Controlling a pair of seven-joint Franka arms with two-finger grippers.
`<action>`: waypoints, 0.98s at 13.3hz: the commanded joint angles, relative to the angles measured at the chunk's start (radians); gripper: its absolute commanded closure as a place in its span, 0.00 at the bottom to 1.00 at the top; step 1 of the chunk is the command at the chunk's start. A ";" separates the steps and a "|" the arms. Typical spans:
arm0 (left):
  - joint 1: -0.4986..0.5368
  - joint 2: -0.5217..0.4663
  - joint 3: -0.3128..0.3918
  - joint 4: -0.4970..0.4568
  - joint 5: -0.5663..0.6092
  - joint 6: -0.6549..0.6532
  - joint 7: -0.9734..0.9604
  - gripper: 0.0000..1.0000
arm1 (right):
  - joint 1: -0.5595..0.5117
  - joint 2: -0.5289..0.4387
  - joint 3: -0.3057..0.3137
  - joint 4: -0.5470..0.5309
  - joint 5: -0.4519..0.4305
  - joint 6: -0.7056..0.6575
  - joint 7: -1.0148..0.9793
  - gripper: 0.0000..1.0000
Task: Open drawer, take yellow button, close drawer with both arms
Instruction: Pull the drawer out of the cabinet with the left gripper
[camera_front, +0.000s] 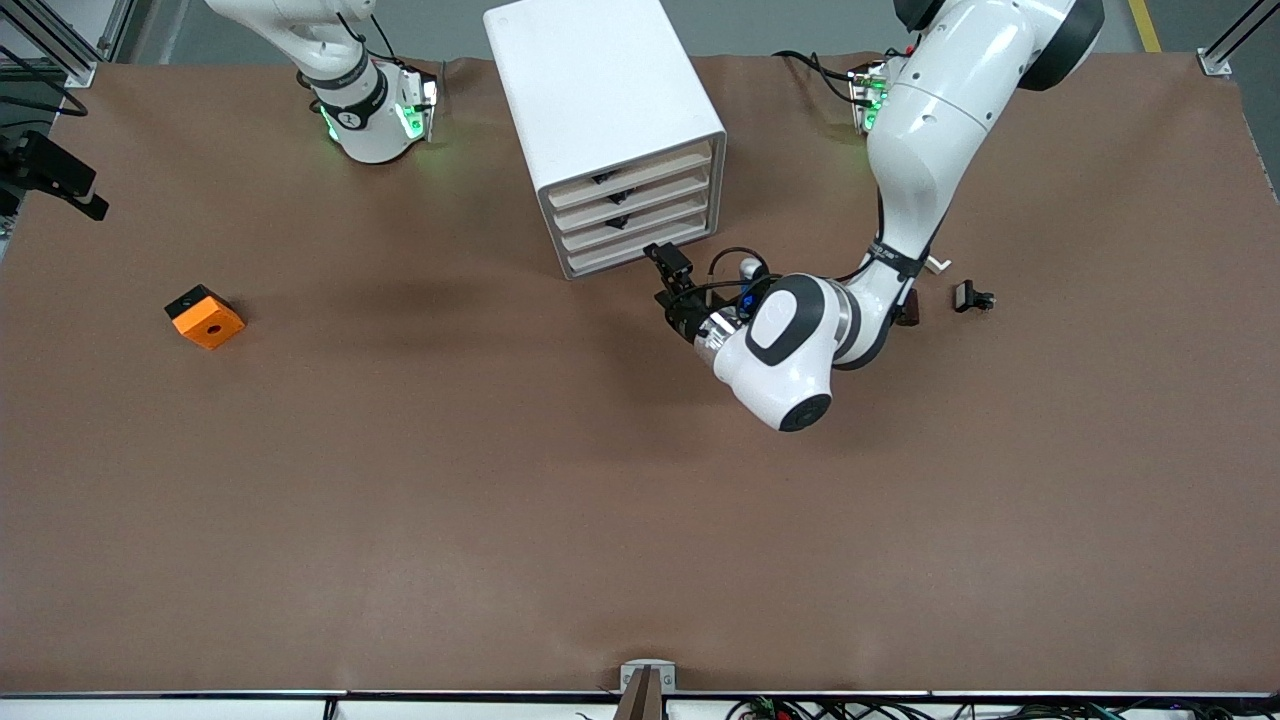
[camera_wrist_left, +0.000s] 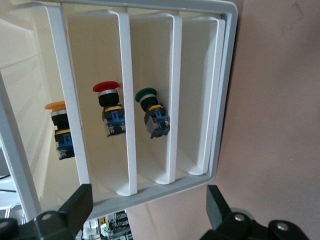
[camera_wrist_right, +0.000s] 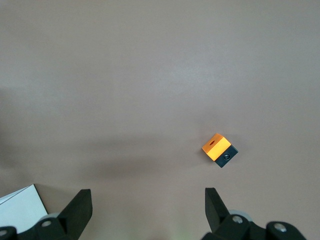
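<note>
Facing cabinet (camera_front: 606, 120) front, left hand (camera_front: 668, 280) sits low by bottom drawer, fingers (camera_wrist_left: 75, 207) spread, nothing held. Drawers all shut in front view. Left wrist view: button (camera_wrist_left: 61, 129) w/ orange-yellow cap inside slot, beside red-capped (camera_wrist_left: 111, 108) and green-capped (camera_wrist_left: 152, 112) ones. Right hand (camera_wrist_right: 148, 210) waits up near its base, fingers spread, empty, over worktop (camera_front: 500, 500). Orange block (camera_front: 204, 316) at right arm's end; black clip (camera_front: 972, 297) at left arm's end.
</note>
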 joint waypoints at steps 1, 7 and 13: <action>-0.044 0.032 0.001 0.020 -0.040 -0.024 -0.030 0.00 | -0.002 -0.007 -0.001 0.000 0.001 -0.008 0.001 0.00; -0.038 0.026 0.002 0.026 -0.061 -0.138 -0.100 0.00 | -0.002 -0.007 -0.001 -0.002 0.001 -0.008 0.003 0.00; -0.039 0.026 0.001 0.029 -0.090 -0.155 -0.029 0.15 | -0.004 -0.007 -0.002 -0.003 0.001 -0.008 0.001 0.00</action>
